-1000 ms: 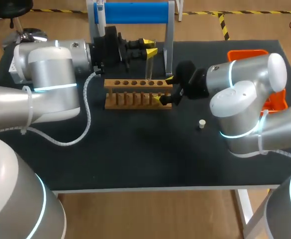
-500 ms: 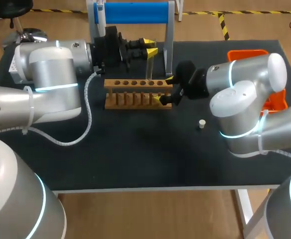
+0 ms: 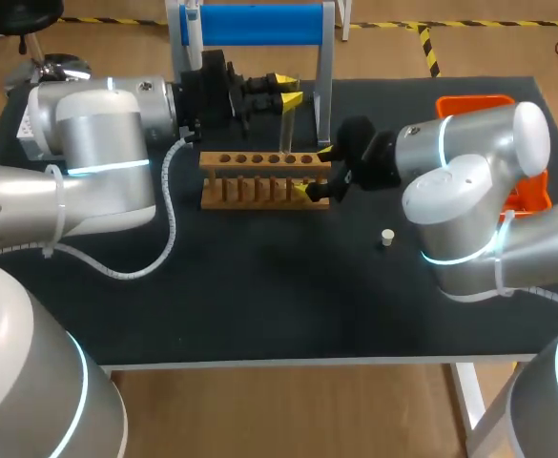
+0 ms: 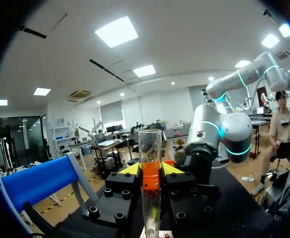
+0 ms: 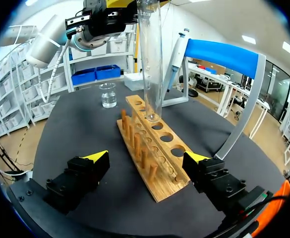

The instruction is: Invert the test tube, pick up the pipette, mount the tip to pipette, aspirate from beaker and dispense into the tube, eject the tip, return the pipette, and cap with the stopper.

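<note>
My left gripper (image 3: 283, 91) is shut on a clear test tube (image 3: 283, 126), held upright over the wooden rack (image 3: 259, 179). The tube's lower end sits at a hole toward the rack's right end. In the left wrist view the tube (image 4: 149, 148) stands between the yellow tips of that gripper (image 4: 150, 171). My right gripper (image 3: 317, 172) is open, its fingers either side of the rack's right end. The right wrist view shows the rack (image 5: 157, 153) between the wide-apart fingers of the right gripper (image 5: 147, 159), with the tube (image 5: 151, 64) ahead. The pipette (image 5: 177, 54) hangs on the blue stand (image 5: 221, 54). A beaker (image 5: 107, 95) stands beyond the rack. A small white stopper (image 3: 386, 237) lies on the mat.
The blue stand (image 3: 259, 24) rises behind the rack at the table's far edge. An orange tray (image 3: 479, 103) sits at the far right, partly hidden by my right arm. A coiled white cable (image 3: 164, 239) trails from my left arm over the mat.
</note>
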You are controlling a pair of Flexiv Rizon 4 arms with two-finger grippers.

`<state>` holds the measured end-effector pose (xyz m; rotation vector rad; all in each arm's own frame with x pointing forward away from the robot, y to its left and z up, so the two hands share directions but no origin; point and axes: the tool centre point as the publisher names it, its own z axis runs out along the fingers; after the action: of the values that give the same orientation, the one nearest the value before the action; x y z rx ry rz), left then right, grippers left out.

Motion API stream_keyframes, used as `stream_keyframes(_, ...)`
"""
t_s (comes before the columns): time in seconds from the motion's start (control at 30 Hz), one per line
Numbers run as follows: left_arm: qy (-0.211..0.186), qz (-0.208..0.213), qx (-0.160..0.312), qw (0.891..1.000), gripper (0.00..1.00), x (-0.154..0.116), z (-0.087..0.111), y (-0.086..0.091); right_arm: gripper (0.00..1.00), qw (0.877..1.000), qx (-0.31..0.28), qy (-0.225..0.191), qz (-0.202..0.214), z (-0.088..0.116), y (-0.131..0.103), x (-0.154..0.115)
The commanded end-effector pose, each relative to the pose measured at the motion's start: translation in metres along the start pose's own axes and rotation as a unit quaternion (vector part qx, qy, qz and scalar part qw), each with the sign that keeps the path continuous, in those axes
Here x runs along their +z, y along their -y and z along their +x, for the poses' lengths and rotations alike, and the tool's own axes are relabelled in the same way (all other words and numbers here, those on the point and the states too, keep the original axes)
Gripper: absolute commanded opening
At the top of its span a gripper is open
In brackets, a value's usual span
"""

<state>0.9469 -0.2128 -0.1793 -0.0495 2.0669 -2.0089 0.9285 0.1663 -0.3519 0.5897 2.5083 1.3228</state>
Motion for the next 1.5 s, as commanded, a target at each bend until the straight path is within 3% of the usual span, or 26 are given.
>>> stream_keyframes(0.03,-0.001,0.002,0.001,1.000,0.00,0.001,-0.001,0.000,1.00,1.000,0.000,-0.001,0.002,0.000,-0.001,-0.001)
stream_keyframes(0.67,0.012,0.002,-0.039,0.999,0.00,-0.006,-0.017,-0.016,1.00,1.000,0.000,-0.001,0.002,0.000,-0.001,-0.001)
stream_keyframes(1.5,0.021,0.000,-0.044,0.999,0.00,-0.012,-0.035,-0.035,1.00,1.000,0.000,-0.001,0.002,0.000,-0.001,-0.001)
